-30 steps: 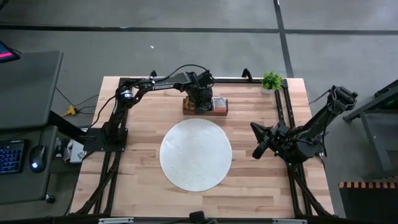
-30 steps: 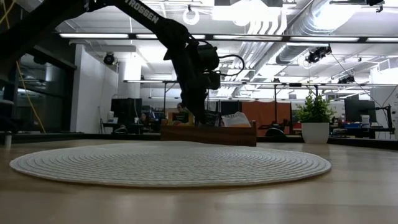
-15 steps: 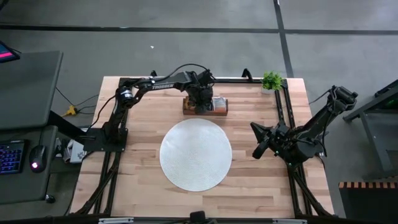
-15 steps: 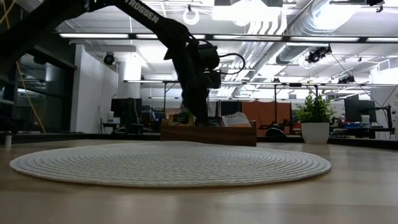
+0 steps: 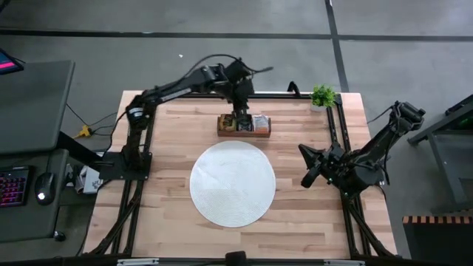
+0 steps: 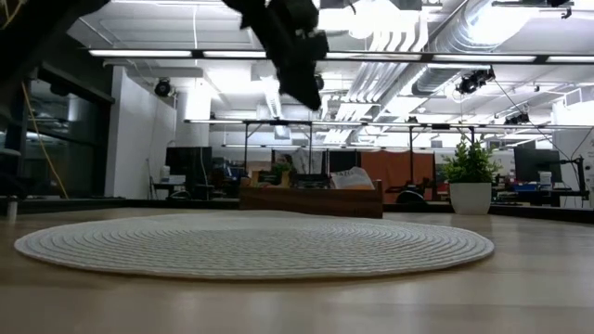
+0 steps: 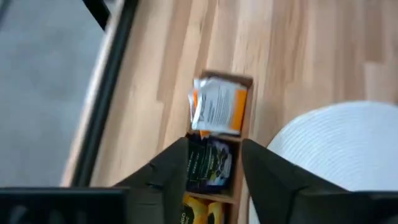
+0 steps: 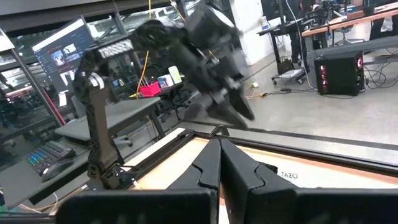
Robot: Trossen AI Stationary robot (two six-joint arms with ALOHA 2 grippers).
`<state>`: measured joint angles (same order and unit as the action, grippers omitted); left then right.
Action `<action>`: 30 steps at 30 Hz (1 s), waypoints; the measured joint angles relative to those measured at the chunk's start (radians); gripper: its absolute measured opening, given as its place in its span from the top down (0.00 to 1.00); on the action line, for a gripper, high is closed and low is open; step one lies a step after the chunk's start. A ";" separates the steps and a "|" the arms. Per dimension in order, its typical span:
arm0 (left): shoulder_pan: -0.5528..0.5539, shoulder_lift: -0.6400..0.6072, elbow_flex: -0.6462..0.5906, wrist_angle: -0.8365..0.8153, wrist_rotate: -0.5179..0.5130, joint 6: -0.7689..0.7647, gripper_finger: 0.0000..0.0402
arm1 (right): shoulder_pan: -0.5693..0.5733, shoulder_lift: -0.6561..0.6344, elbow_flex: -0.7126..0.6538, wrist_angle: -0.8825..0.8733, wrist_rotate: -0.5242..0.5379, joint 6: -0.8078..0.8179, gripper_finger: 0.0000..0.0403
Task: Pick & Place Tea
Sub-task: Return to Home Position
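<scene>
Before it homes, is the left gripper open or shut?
Open: the left gripper shows its fingers apart, nothing between, above the wooden tray.

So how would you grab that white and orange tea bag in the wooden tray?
Probably by its top edge, coming straight down from above. The white and orange tea bag sits in an end section of the wooden tray, poking above the wall, and the walls block its sides.
</scene>
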<state>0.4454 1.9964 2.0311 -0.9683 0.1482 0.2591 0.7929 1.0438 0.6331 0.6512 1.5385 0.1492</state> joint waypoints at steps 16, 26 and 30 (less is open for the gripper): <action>-0.015 -0.411 -0.007 -0.146 0.026 -0.115 0.99 | 0.000 -0.078 0.000 -0.008 -0.029 -0.114 1.00; -0.015 -0.969 -0.588 0.106 0.040 -0.305 1.00 | 0.000 -0.091 0.000 -0.035 -0.043 -0.113 1.00; -0.058 -1.276 -0.937 0.311 0.062 -0.470 1.00 | 0.000 -0.091 0.000 -0.035 -0.046 -0.125 1.00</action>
<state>0.3877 0.7206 1.0941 -0.6573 0.2105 -0.2106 0.7929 0.9527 0.6327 0.6158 1.4925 0.0243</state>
